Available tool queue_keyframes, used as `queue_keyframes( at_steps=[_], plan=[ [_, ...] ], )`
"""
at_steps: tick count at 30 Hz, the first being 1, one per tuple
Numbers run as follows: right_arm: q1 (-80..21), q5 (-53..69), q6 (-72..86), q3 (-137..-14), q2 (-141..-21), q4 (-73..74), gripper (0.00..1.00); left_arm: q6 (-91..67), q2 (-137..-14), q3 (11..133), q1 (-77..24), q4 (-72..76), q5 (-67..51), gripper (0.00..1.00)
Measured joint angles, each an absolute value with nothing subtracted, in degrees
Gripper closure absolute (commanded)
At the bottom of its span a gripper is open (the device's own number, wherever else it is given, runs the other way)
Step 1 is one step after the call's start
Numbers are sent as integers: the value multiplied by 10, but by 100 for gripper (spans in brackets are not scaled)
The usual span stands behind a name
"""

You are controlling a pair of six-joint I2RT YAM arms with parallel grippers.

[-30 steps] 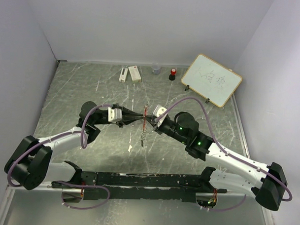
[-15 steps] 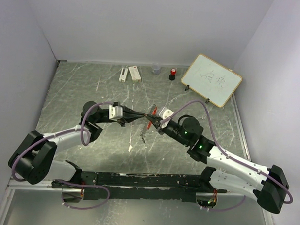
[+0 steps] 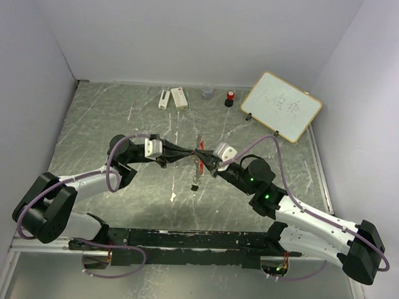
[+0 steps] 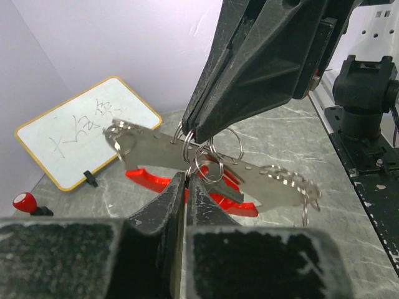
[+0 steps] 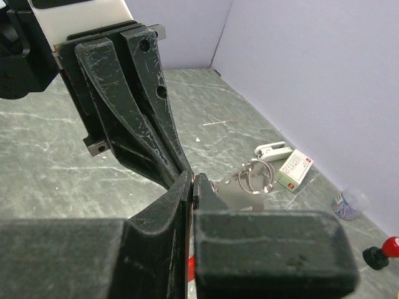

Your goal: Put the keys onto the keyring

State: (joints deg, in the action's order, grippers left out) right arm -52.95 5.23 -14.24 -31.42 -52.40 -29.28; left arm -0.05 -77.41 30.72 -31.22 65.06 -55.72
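Left gripper (image 3: 192,152) and right gripper (image 3: 202,156) tip to tip, midway between desk (image 3: 109,120) left and right edges. Both pinched near-closed on keyring (image 4: 249,169); red fob (image 4: 234,202) underneath.

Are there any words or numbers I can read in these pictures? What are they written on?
Whiteboard: dark handwritten marks, not clear enough to read for sure.
Small white box: red print, too small and blurred to read.
I can see no other writing.
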Motion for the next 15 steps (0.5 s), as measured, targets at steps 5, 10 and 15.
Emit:
queue_keyframes(
  at_steps=[5, 10, 15],
  plan=[
    [-529, 54, -142, -314, -524, -297, 100, -5, -774, 307, -312, 656, -557, 93],
    [-529, 60, -141, -313, -532, -328, 100, -32, -782, 307, -312, 698, -557, 93],
    [-529, 64, -138, -311, -549, -366, 100, -69, -797, 307, -312, 741, -557, 93]
  ],
)
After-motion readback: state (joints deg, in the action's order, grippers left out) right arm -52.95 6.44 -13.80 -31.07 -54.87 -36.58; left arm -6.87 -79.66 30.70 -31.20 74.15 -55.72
